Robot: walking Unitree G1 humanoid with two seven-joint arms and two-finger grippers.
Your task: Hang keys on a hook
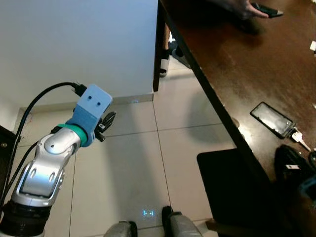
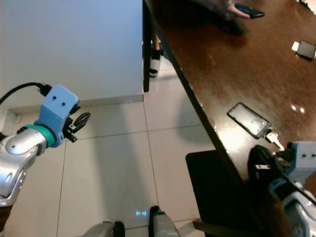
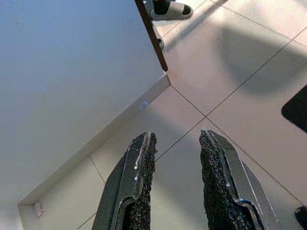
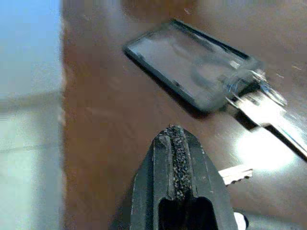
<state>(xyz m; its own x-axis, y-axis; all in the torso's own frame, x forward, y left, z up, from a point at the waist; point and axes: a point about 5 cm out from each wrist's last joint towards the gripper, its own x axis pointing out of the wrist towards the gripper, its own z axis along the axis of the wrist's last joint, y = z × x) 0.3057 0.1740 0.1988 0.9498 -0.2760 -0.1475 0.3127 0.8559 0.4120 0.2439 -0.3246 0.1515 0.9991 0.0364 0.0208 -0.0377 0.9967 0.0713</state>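
Observation:
On the dark wooden table (image 2: 237, 69) lies a flat black key tag (image 2: 248, 120), with a ring and silver key (image 2: 274, 141) at its near end. The right wrist view brings the tag (image 4: 192, 64) and key (image 4: 273, 112) up close. A second small key (image 4: 235, 175) pokes out beside the fingers. My right gripper (image 2: 261, 163) hovers just short of the keys with its fingers (image 4: 173, 139) pressed together and nothing seen between them. My left gripper (image 1: 108, 120) is raised over the tiled floor near the white wall, its fingers (image 3: 139, 163) apart and empty.
A person's hand (image 1: 242, 7) rests by a phone (image 1: 266, 10) at the table's far end. A small dark device (image 2: 306, 49) lies at the table's right side. A black chair seat (image 1: 232, 187) juts out under the table edge. A sandalled foot (image 3: 168, 9) stands by the table leg.

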